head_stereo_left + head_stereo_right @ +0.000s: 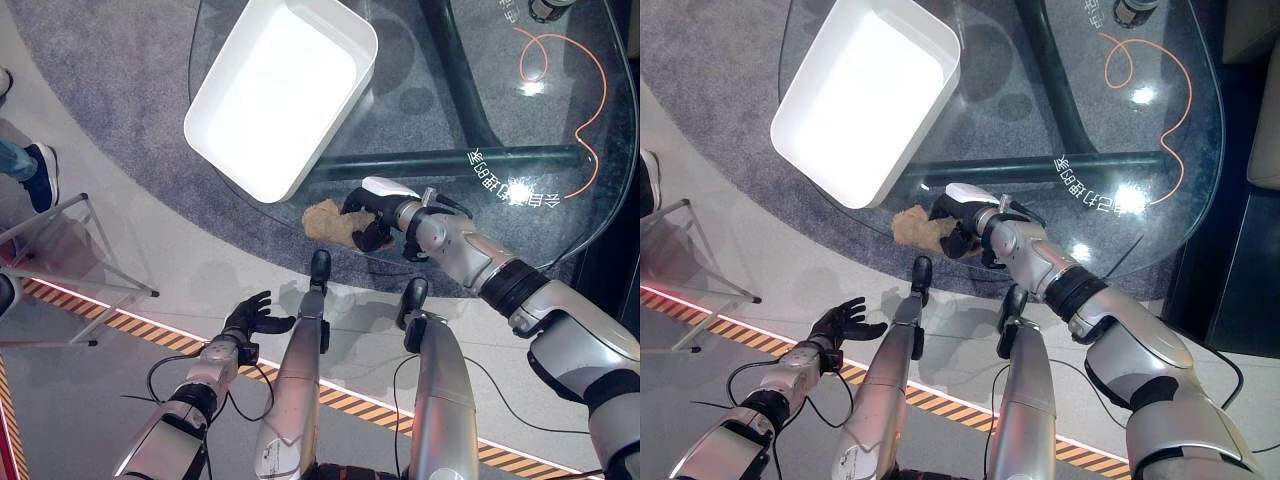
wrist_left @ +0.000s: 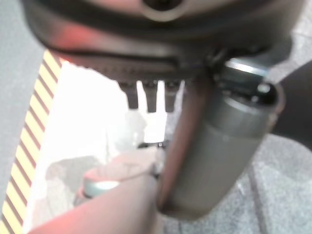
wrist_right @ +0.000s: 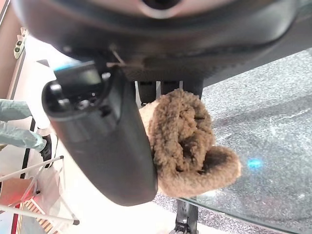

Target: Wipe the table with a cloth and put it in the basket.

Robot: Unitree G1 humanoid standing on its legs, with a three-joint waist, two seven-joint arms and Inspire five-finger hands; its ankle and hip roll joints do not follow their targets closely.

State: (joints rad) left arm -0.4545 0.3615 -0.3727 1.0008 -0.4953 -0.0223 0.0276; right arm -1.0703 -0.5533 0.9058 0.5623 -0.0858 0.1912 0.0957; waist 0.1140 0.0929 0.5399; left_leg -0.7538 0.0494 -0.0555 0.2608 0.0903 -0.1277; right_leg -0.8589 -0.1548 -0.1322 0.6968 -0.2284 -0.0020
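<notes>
The right robot hand (image 1: 372, 215) reaches over the near edge of the glass tabletop (image 1: 560, 200), its fingers and thumb curled round a tan fluffy cloth (image 1: 325, 222). The right wrist view shows the cloth (image 3: 187, 141) bunched between the thumb and the fingers (image 3: 165, 87), with a fold hanging past the palm above the glass. The cloth sits at the near rim of the tabletop, just left of the hand, and rests on or just above the glass; which one I cannot tell.

A white basket (image 1: 278, 95) stands on the far left part of the tabletop, beyond the cloth and apart from it. An orange printed line loops across the glass at the far right.

The left robot hand (image 1: 252, 318) hangs low at the near left, off the tabletop and above the floor, its fingers spread and relaxed with nothing in them. A yellow-and-black striped line (image 1: 110, 315) runs across the floor near it.

A person's shoe (image 1: 42, 175) shows at the left edge.
</notes>
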